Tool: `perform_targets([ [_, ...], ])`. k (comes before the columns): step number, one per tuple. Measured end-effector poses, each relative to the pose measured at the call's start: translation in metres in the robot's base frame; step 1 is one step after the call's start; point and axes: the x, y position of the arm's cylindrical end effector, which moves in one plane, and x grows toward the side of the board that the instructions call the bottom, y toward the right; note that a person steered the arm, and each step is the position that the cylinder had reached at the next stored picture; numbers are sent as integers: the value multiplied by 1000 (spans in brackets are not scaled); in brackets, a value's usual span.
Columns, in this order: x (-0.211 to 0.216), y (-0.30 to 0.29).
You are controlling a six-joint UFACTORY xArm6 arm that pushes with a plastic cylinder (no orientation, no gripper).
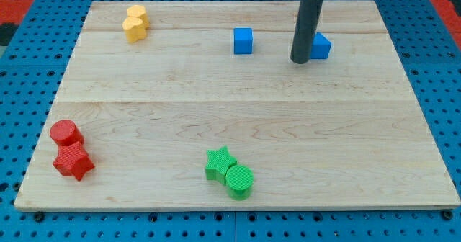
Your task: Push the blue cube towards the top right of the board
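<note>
A blue cube (243, 40) sits near the view's top, a little right of the middle. A second blue block (321, 46) lies further to the right, partly hidden behind the rod. My tip (300, 60) rests on the board just left of that second blue block, touching or nearly touching it, and well to the right of the blue cube.
Two yellow blocks (135, 22) stand together at the top left. A red cylinder (65, 132) and a red star (73, 161) sit at the bottom left. A green star (220, 163) and a green cylinder (239, 181) sit at the bottom middle. The wooden board (230, 112) lies on a blue pegboard.
</note>
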Motion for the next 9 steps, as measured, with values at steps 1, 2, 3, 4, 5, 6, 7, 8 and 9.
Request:
perform_targets([
  [1, -63, 38],
  [2, -98, 52],
  [3, -47, 84],
  [4, 42, -4],
  [5, 23, -109],
  [6, -24, -126],
  [7, -38, -125],
  [8, -84, -118],
  [9, -92, -117],
])
